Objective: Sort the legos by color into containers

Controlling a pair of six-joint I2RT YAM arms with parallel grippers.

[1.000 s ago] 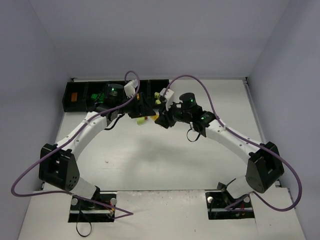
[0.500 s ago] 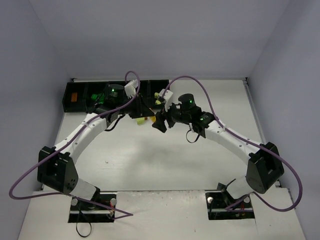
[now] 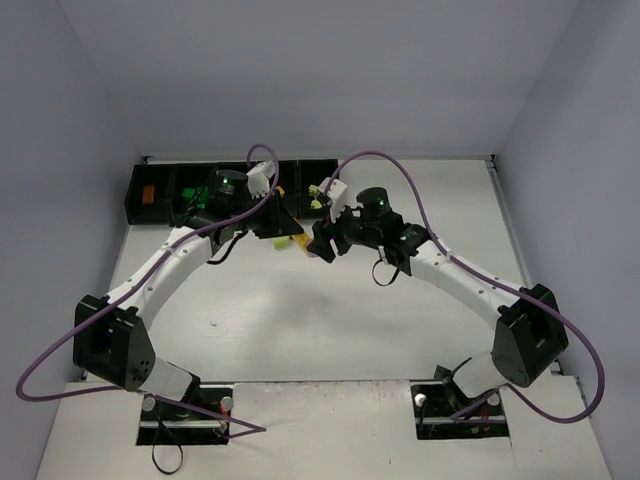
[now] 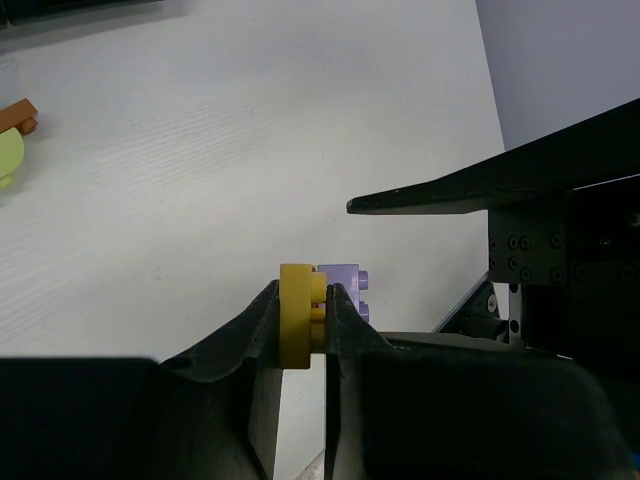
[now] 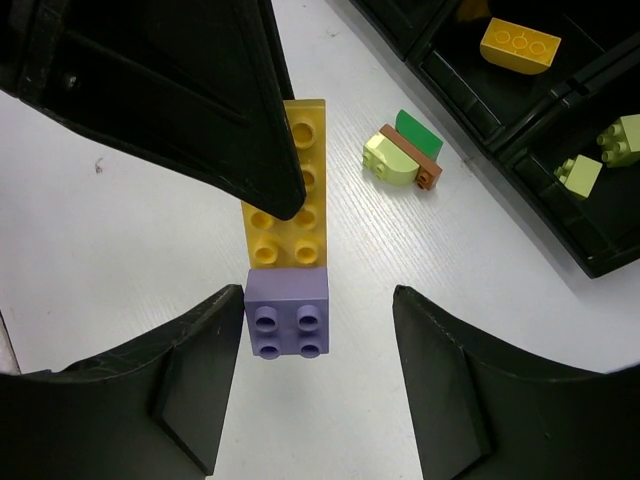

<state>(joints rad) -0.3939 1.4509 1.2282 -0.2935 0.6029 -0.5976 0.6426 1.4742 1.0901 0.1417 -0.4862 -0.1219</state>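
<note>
Right wrist view: right claw (image 5: 318,300) wide around lilac brick (image 5: 287,313); left claw (image 4: 302,305) grips joined yellow brick (image 5: 290,215). Bins (image 5: 545,215) partly filled; lime-brown-green cluster (image 5: 400,158) lies unsorted on bench (image 5: 100,250).

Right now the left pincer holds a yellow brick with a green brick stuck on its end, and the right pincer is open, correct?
The end brick is a lilac brick, not green; the right wrist view shows it. The left pincer does hold the yellow brick, and the right pincer is open.
</note>
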